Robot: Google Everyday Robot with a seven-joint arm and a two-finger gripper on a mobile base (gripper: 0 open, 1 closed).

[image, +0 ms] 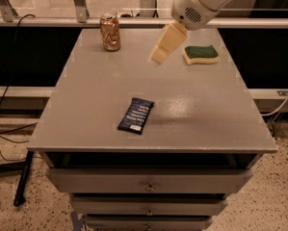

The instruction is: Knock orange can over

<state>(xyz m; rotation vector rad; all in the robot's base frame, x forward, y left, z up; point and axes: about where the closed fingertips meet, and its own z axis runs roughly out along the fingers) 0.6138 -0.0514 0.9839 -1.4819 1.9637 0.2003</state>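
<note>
The orange can (110, 32) stands upright near the far left corner of the grey table (100, 105). It is shiny orange-copper with pale markings and a silver rim. My gripper (159, 57) hangs from the white arm (201, 1) above the far middle of the table. It sits to the right of the can and well apart from it, pointing down and left.
A dark blue snack wrapper (136, 115) lies in the middle front of the table. A yellow sponge with a green top (200, 54) lies at the far right. Drawers (148, 181) sit under the tabletop. A rail and cables run behind and to the left.
</note>
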